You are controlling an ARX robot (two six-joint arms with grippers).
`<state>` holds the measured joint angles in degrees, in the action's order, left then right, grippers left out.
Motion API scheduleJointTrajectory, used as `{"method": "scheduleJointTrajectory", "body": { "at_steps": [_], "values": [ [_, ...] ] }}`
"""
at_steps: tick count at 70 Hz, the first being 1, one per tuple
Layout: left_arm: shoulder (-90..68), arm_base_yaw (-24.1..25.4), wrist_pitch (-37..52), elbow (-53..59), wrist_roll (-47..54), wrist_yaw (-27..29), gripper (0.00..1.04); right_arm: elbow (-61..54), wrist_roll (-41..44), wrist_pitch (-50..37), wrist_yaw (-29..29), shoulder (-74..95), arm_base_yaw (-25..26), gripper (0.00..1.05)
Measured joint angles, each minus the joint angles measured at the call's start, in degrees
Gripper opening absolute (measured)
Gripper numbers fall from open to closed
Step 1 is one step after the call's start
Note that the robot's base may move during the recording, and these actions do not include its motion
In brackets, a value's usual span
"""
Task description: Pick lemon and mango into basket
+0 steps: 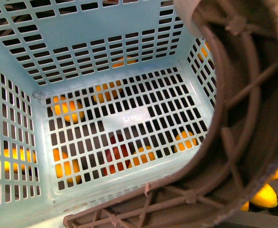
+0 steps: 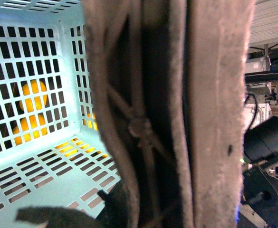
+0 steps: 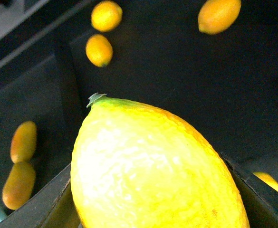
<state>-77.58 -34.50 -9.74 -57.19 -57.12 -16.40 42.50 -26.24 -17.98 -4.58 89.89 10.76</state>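
The teal slotted basket [image 1: 129, 116] fills the front view, and nothing lies on its floor. Its brown handle [image 1: 243, 95] arcs across the right side. In the left wrist view the handle [image 2: 215, 95] runs close past the camera, with my left gripper [image 2: 143, 209] shut on it. The lemon [image 3: 153, 171], bright yellow with a small greenish tip, fills the right wrist view, and my right gripper [image 3: 153, 211] is shut on it above a dark surface. Two orange-yellow oblong mangoes [image 3: 23, 141] [image 3: 18, 184] lie on that surface below.
Orange, yellow and red fruits show through the basket's floor slots [image 1: 67, 109]. More yellow fruits [image 1: 264, 195] lie outside the basket's right side. Other yellow fruits [image 3: 99, 50] lie scattered on the dark surface. A dark ridge [image 3: 67, 90] divides the surface.
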Motion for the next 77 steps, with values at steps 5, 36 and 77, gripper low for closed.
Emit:
{"method": "scheduleJointTrajectory", "body": {
  "at_steps": [5, 36, 77],
  "values": [
    [0.00, 0.00, 0.00, 0.00, 0.00, 0.00, 0.14, -0.87, -0.04, 0.50, 0.00, -4.24, 0.00, 0.71],
    [0.00, 0.00, 0.00, 0.00, 0.00, 0.00, 0.14, -4.61, -1.25, -4.50, 3.76, -12.39, -3.93, 0.71],
    [0.00, 0.00, 0.00, 0.00, 0.00, 0.00, 0.14, -4.70, -5.73, -4.55, 6.67, -15.67, -14.95, 0.71]
  ]
}}
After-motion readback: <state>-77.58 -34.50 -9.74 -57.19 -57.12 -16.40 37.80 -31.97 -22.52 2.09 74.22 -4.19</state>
